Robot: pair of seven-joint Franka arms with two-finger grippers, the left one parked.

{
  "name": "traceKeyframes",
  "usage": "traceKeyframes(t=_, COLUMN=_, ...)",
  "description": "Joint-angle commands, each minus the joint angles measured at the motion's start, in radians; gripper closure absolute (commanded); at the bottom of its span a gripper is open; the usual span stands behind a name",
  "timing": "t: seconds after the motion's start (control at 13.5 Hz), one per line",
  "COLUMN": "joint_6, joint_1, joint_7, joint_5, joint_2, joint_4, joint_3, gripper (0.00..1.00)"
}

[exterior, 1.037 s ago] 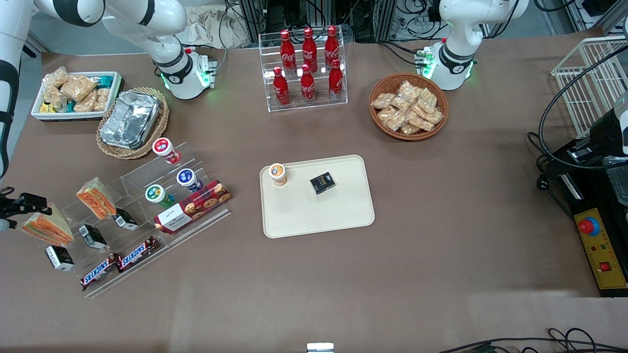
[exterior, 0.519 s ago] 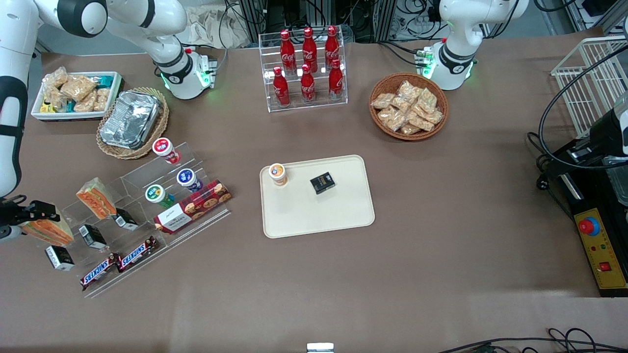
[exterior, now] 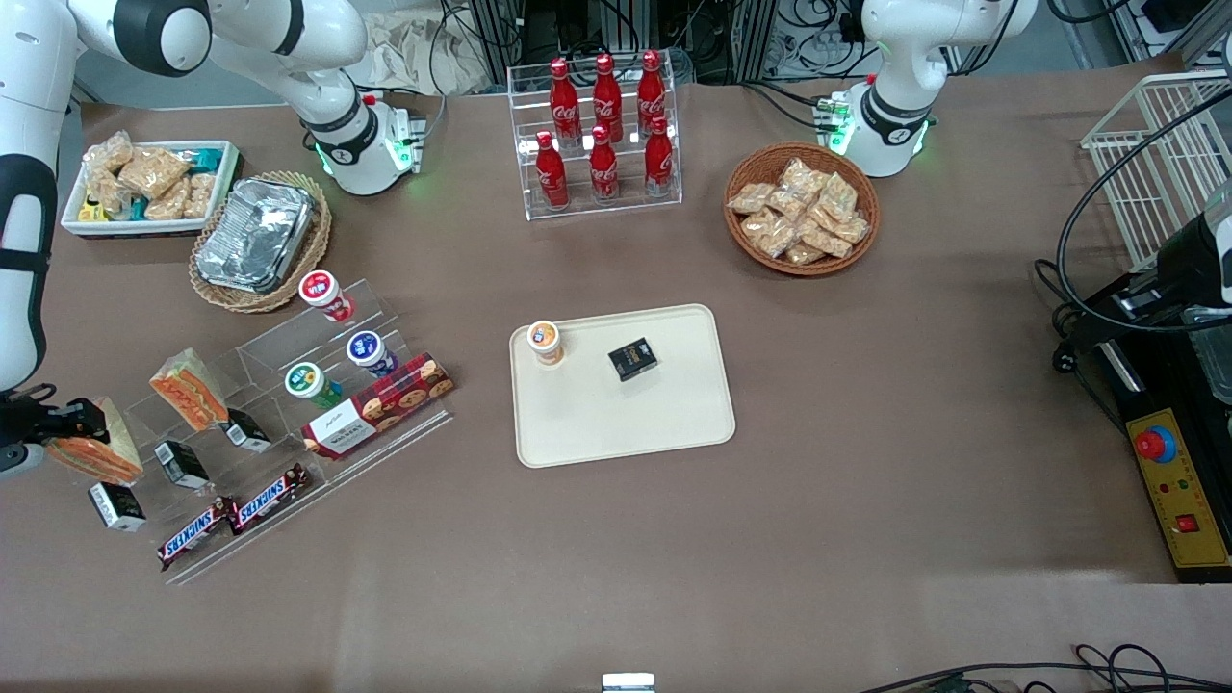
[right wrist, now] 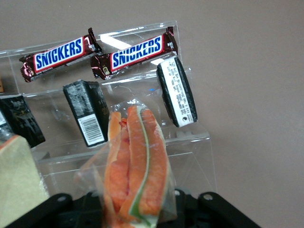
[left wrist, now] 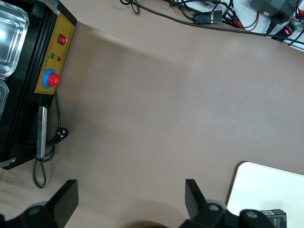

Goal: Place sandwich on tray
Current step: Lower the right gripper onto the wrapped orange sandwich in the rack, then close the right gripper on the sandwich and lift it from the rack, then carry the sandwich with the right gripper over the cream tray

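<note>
The sandwich, a wrapped wedge with orange and green layers, stands on the clear acrylic stand at the working arm's end of the table. My gripper is down at it. In the right wrist view the sandwich fills the gap between the gripper's two dark fingers, which press on the wrap from both sides. The cream tray lies mid-table, well away toward the parked arm. It carries a small orange-lidded cup and a black box.
A second wedge with redder stripes stands on the same stand, farther from the camera. Nearer the camera lie small black boxes and two Snickers bars. Lidded cups and a cookie box sit on the stand toward the tray.
The gripper has come down and in onto the sandwich, now covering its upper corner. The sandwich has barely shifted. Nothing else moved.
</note>
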Motion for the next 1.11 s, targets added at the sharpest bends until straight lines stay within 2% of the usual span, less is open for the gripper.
traceKeyframes(t=0.0, joint_6=-0.036, joint_1=0.025, joint_7=-0.028, joint_5=0.027, joint_2=-0.064, joint_4=-0.004, joint_3=0.003, gripper=0.99)
traceKeyframes(t=0.3, joint_6=-0.133, joint_1=0.132, joint_7=-0.018, joint_5=0.008, joint_2=-0.190, joint_4=0.002, joint_3=-0.001, gripper=0.99)
traceKeyframes(t=0.44, joint_6=-0.191, joint_1=0.220, joint_7=-0.012, joint_5=-0.056, joint_2=-0.245, joint_4=0.005, joint_3=-0.001, gripper=0.99)
traceKeyframes(t=0.74, joint_6=-0.208, joint_1=0.419, joint_7=-0.012, joint_5=-0.116, joint_2=-0.263, joint_4=0.020, joint_3=0.001, gripper=1.00)
traceKeyframes(t=1.04, joint_6=-0.165, joint_1=0.603, joint_7=0.007, joint_5=-0.098, joint_2=-0.232, joint_4=0.032, joint_3=0.010, gripper=1.00)
